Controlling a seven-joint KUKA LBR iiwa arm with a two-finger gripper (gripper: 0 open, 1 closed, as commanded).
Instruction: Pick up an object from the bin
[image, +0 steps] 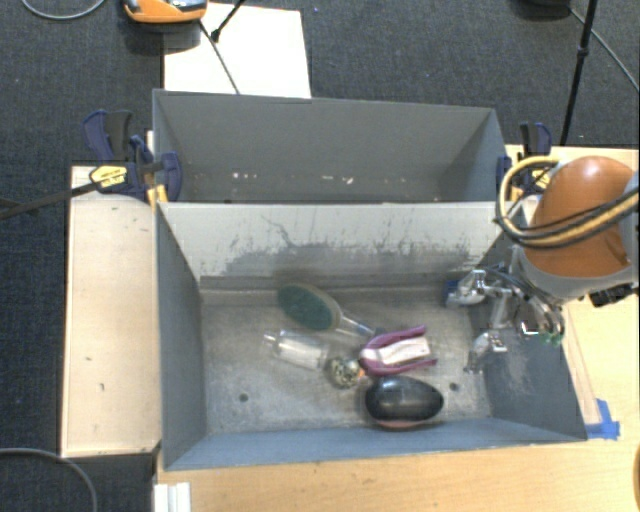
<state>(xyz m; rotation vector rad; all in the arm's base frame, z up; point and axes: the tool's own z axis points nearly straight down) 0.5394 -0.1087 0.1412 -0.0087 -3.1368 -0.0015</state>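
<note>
Hand (472, 325) at right end of bin (300, 240), fingers spread, nothing between them. Nearest things: dark oval object (403, 400) by the front wall, purple-and-pink item (398, 348) touching it. Suggest the oval: descend from above, straddle its short axis, keep clear of the front wall. Green brush (310, 308) and clear bottle (295, 350) lie further left.

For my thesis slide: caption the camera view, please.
Open pincer hangs at the bin's right side, apart from brush, bottle and dark oval object.
</note>
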